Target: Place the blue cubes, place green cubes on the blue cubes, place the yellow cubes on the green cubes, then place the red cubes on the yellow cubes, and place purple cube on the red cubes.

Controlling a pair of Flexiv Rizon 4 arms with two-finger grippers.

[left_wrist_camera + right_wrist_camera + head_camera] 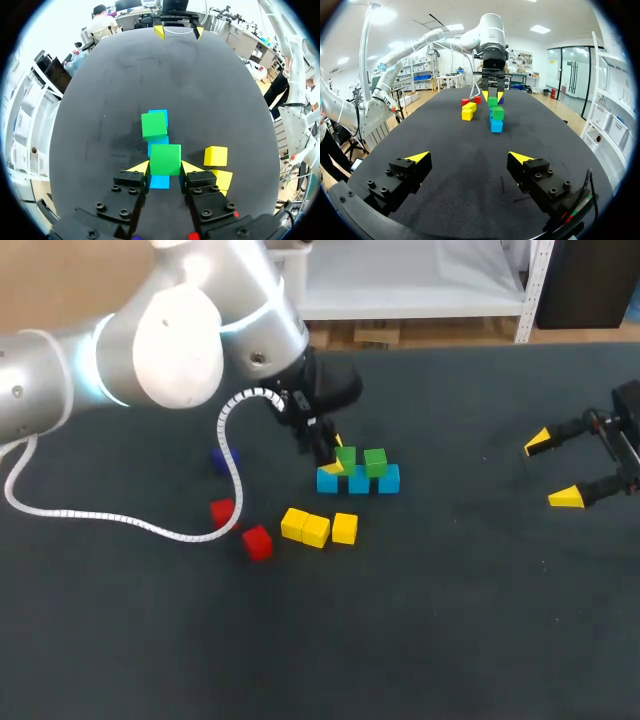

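The left jaws (165, 167) are pinching a green cube (165, 158), one yellow tip pressed to each side of it. That cube is held just above the row of blue cubes (159, 182), at the end of the row nearest the jaws, and from above it looks to straddle the seam between two of them. Straight ahead of the jaws, a second green cube (153, 125) rests farther along the same blue row, turned slightly askew.

Just off to one side of the jaws, the yellow cubes (317, 528) lie close together on the table (450, 620), near the stack but not touching it. Farther out from the jaws than the yellow ones are two red cubes (257, 542), set a little apart from each other. The purple cube (221, 458) lies alone beyond them, partly hidden by the arm's white cable (120, 518).

The right jaws (469, 157) are spread wide with nothing between them, well apart from the stack, which stands straight ahead of them across bare table.
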